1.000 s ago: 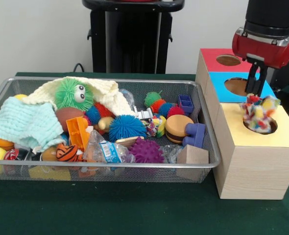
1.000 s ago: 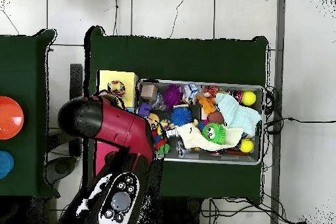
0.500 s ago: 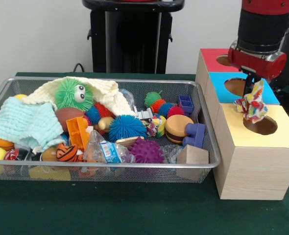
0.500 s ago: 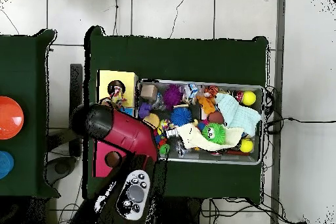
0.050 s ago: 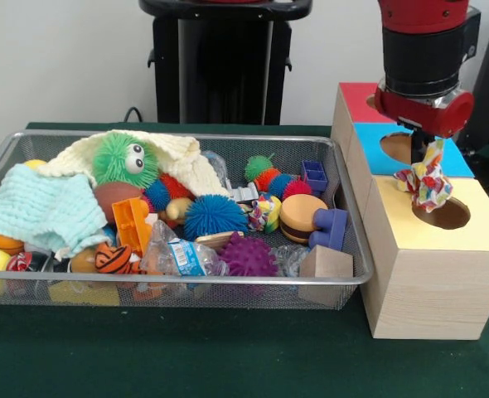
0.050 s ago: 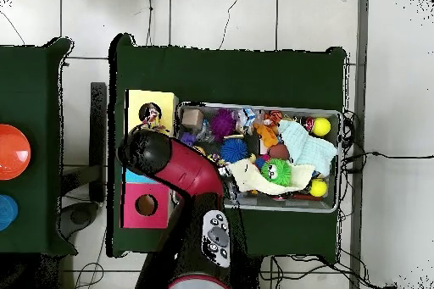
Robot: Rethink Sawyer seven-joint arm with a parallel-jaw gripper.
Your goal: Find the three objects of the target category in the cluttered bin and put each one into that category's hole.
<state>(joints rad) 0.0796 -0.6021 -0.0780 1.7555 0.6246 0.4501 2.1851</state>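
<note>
The red and black gripper (image 5: 425, 153) hangs over the near end of the wooden sorting box (image 5: 427, 274), just left of and a little beyond the round hole in the yellow panel (image 5: 443, 213). Its fingers are pinched on the top of a crumpled multicoloured cloth toy (image 5: 425, 181), patterned in red, yellow, blue and white, which dangles above the hole's left rim and not over its centre. From above, the cloth shows as a small bright scrap (image 6: 153, 118) at the hole's edge, with the arm covering the blue and part of the red panel.

To do this step well, the cloth should be carried a little to the right and nearer, until its lowest fold hangs inside the dark opening, and only then lowered and let go. Dropped from where it is, the soft fabric would probably drape over the rim and stay on the yellow top. Lowering it well into the hole before opening helps, since limp cloth can cling to a finger.

The wire mesh bin (image 5: 344, 278) to the left is crowded: a pale green knitted cloth (image 5: 41, 211) and a cream knitted cloth (image 5: 182, 162) lie among rubber spiky balls and look like the likely remaining targets.
</note>
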